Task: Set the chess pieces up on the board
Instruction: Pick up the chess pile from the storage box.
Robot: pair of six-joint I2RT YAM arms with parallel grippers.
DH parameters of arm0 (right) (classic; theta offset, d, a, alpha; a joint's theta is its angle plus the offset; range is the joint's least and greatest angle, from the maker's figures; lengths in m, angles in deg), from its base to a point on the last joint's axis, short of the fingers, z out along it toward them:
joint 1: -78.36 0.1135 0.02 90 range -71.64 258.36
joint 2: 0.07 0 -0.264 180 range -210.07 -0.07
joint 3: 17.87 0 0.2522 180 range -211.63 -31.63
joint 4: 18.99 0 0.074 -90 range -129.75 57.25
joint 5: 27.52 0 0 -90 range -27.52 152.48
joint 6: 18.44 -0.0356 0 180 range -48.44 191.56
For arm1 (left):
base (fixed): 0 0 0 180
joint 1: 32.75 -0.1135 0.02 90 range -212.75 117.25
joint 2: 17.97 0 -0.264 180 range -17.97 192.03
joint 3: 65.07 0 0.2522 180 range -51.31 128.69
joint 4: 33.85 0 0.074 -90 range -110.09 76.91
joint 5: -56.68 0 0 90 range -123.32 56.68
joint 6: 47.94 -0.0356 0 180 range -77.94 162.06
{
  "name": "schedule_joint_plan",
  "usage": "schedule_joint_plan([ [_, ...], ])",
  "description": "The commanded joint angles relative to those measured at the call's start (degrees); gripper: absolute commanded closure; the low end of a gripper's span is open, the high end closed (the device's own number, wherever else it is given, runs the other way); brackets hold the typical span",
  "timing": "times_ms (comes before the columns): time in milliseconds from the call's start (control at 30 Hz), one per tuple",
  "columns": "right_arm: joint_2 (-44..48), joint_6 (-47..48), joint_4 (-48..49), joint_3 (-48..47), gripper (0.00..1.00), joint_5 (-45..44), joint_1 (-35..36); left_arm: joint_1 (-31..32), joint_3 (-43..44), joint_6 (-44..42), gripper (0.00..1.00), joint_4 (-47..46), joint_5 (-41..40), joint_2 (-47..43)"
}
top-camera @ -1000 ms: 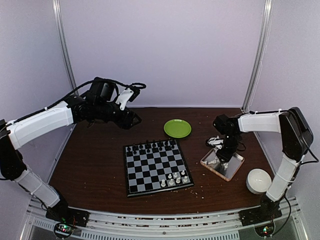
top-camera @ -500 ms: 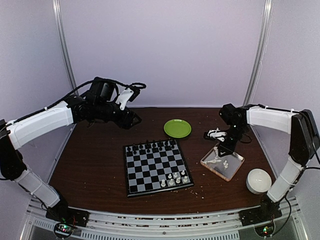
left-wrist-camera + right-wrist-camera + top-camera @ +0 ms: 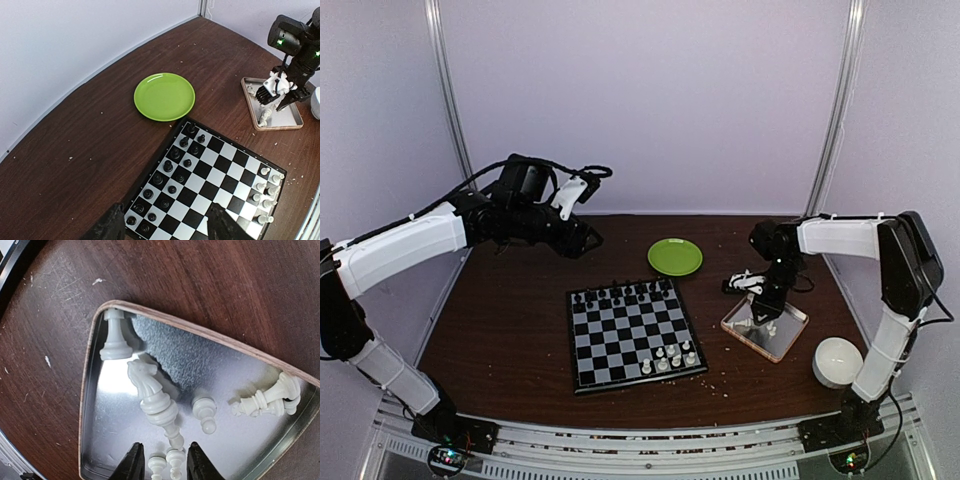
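Hanging over the tray [image 3: 86, 405], the right pincer [image 3: 164, 454] is spread, with two small white chess pieces [image 3: 175, 457] between its tips. A knight [image 3: 147, 385] and other white ones lie loose in that tray on the worktop [image 3: 510, 330]. Several white men stand at the near right corner of the board [image 3: 625, 335]; black men [image 3: 620, 293] line its far edge. The left pincer [image 3: 165, 227], also spread, hangs high beyond the board's far left corner.

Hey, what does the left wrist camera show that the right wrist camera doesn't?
Left wrist only: the green plate, and black chessmen on the board. Right wrist only: close detail inside the tray, such as a white knight lying on its side. Both: the tray, white chess pieces in it, and the right gripper over it.
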Motion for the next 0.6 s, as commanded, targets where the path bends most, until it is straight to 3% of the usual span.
schedule_joint_plan([
  [0,-1.73,0.18,1.29,-0.84,0.7,-2.01,0.86,0.37,1.65,-0.87,0.42,-1.17,-0.39,0.09],
  [567,-4.89,0.31,-1.87,-3.78,0.74,-4.55,2.47,0.33,1.82,-0.79,0.42,-0.99,0.05,0.21],
])
